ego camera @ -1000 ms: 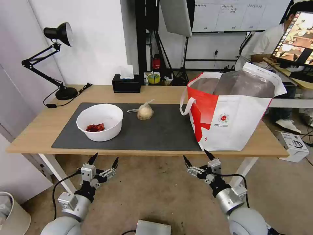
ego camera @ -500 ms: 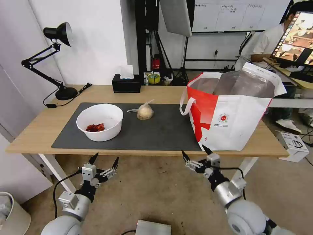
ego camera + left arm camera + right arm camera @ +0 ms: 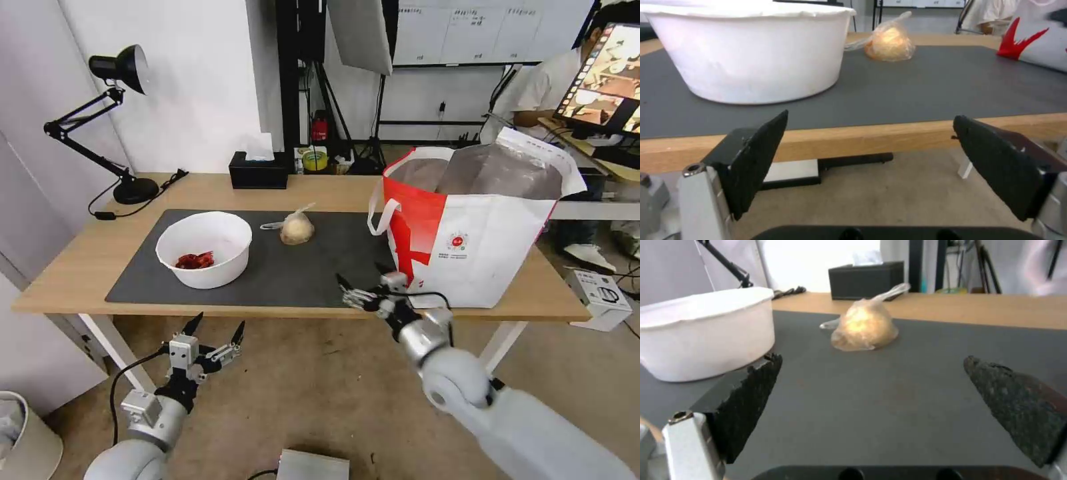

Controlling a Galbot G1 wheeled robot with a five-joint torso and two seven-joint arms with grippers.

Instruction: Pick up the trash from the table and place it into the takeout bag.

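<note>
Trash on your desk [image 3: 80, 267] sits on the dark grey mat [image 3: 320, 267]: in the head view, the white bowl [image 3: 204, 249] with red scraps [image 3: 195, 260] rests at the mat's left part, and the knotted clear bag [image 3: 296, 228] with its beige lump lies toward the mat's far edge, near the middle. The takeout bag [image 3: 480, 240] stands upright at the desk's right end, mouth open. Your right tool [image 3: 365, 283] hovers over the mat's near edge just left of the takeout bag, fingers spread wide; your left tool [image 3: 215, 327] hangs below the desk's front edge, also wide open. From the left wrist you see both black fingers [image 3: 756, 156] apart, with the bowl [image 3: 751, 50] on the mat above them and the knotted bag [image 3: 889, 43] farther back. From the right wrist you see the fingers [image 3: 746, 400] wide over the mat, the knotted bag [image 3: 865, 325] ahead between them, the bowl [image 3: 706, 330] off to one side, and a black tissue box [image 3: 866, 280] behind.
</note>
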